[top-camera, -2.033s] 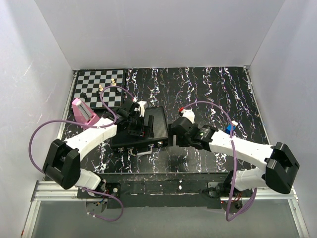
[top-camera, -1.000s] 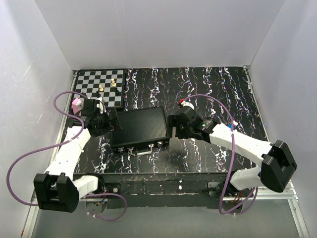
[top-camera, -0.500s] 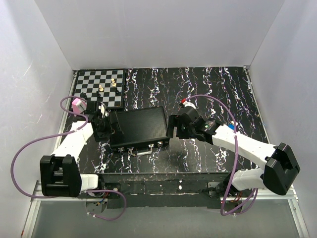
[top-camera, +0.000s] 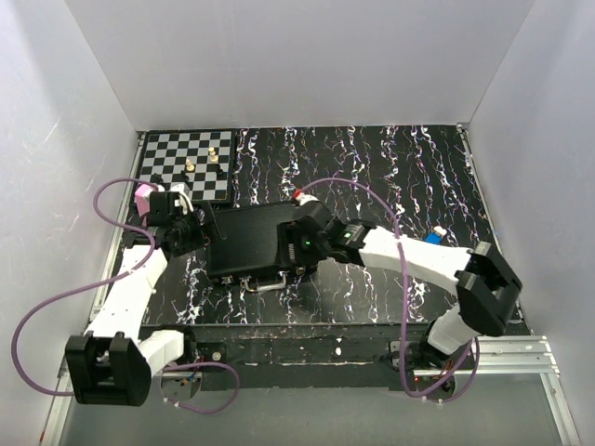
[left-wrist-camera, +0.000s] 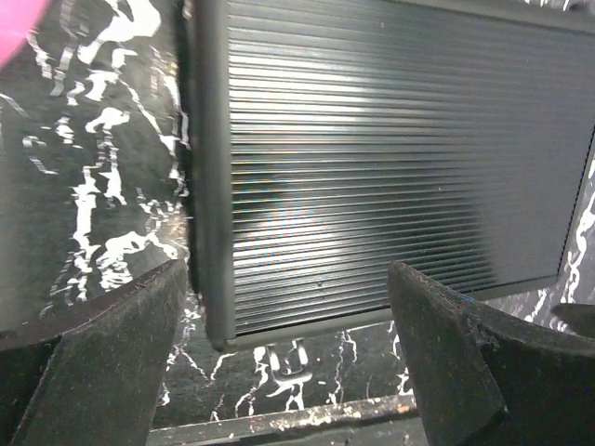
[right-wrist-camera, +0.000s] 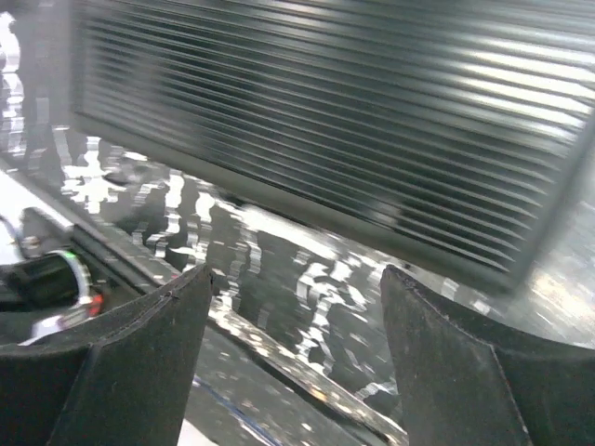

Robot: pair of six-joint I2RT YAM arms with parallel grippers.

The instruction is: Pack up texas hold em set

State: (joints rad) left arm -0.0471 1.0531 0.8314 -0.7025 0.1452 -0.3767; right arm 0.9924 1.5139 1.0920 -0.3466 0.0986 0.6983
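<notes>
Case: one black ribbed case [top-camera: 249,234], shut and lying flat on the table [top-camera: 381,167], a little toward 8 o'clock from the table's centre.
Case tilt: its long side rises slightly toward 2 o'clock.
Handle: one silver handle [top-camera: 270,286] at the case's 6 o'clock edge; the latches beside it are too small to count.
Arms: two, one from each side of the case.
Left gripper [top-camera: 198,234]: at the case's 9 o'clock end. Its two fingers are spread wide and released, grasping nothing. In the wrist view a corner of the lid shows between them; I cannot tell whether they touch it.
Right gripper [top-camera: 290,249]: over the lid's 4 o'clock part. Its two fingers stand apart and released, with nothing between them. Its wrist view is blurred and shows the ribbed lid and the marbled table.
Chessboard: one [top-camera: 177,153], in the table's 10 o'clock corner, apart from the case. It carries a few small pieces, at least two of them pale.
Cube: one small blue cube [top-camera: 432,239], toward 3 o'clock, partly behind the right arm.
Pink object: one [top-camera: 142,196], at 9 o'clock of the left gripper, mostly hidden.
Cables: two purple, one per arm.
</notes>
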